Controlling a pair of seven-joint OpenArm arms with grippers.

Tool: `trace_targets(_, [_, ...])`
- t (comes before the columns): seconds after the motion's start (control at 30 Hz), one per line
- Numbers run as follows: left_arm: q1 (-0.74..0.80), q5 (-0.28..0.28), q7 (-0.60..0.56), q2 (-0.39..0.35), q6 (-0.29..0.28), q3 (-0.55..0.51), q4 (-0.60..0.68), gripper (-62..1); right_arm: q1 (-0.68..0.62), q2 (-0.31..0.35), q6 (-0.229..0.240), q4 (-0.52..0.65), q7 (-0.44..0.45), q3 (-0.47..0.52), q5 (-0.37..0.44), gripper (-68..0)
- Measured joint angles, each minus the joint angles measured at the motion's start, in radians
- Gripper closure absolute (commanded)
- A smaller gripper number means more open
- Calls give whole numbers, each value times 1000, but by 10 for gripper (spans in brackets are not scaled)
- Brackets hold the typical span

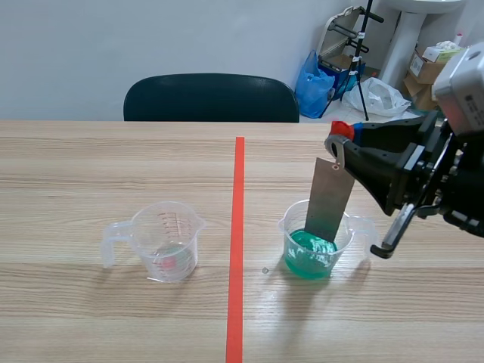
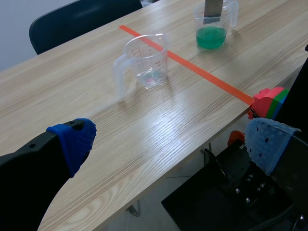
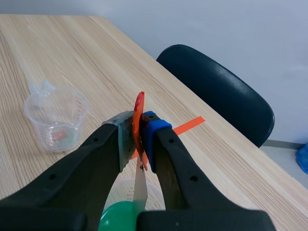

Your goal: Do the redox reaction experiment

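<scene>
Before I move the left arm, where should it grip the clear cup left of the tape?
Probably the handle of the clear cup, coming from the robot's left: the cup stands upright and its handle sticks out that way, toward the open left gripper.

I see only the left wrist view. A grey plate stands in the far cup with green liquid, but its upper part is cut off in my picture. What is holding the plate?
Observer: The right gripper is shut on a thin orange-red piece, and the plate hangs below it.
Operator: Is the plate upright?
Observer: Not fully. In the scene view it leans a little, with its upper end toward the gripper and its lower end inside the cup.
Operator: Does the gripper pinch the plate itself?
Observer: No, only the thin orange-red piece is pinched. I cannot tell what it is.
</scene>
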Motion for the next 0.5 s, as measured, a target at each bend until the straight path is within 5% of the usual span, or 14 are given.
trace_targets(0.23, [0, 0, 1, 0, 0, 0, 0, -623, -6, -1, 82, 68, -124, 62, 119, -7])
trace_targets(0.5, [0, 1, 1, 0, 0, 0, 0, -623, -5, -1, 82, 159, -255, 139, 217, -7])
